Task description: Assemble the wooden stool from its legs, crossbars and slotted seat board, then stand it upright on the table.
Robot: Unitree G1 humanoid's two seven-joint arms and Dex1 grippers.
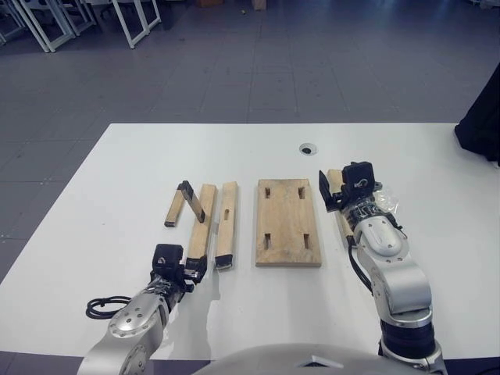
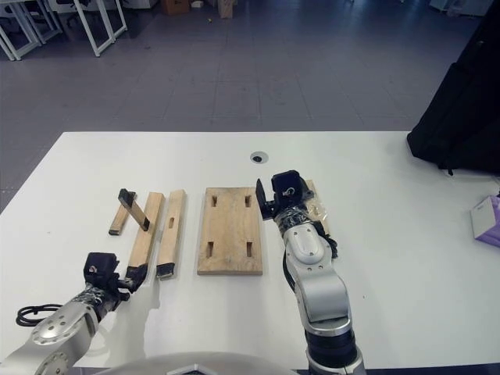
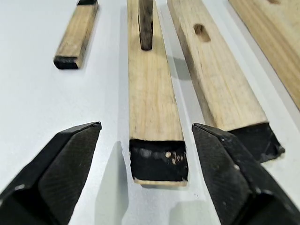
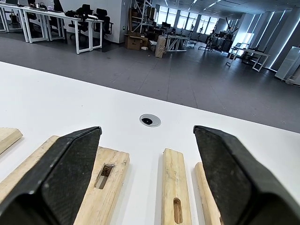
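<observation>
The slotted seat board (image 1: 288, 223) lies flat at mid-table. To its left lie two long legs (image 1: 201, 225) (image 1: 226, 223), a short piece (image 1: 174, 208), and a dark crossbar (image 1: 191, 200) leaning up on the left leg. My left gripper (image 1: 190, 269) is open at the near end of that leg (image 3: 154, 108), one finger (image 3: 61, 173) on each side, not touching. Right of the board, my right gripper (image 1: 331, 191) hangs open over more wooden pieces (image 1: 341, 211). In the right wrist view, two slotted pieces (image 4: 101, 187) (image 4: 174, 192) lie below it.
A cable hole (image 1: 308, 148) sits in the white table (image 1: 406, 164) beyond the board. A black cable (image 1: 101, 306) is coiled by the near left edge. A black bag (image 1: 480, 125) stands off the far right, and a purple object (image 2: 488, 219) lies at the right edge.
</observation>
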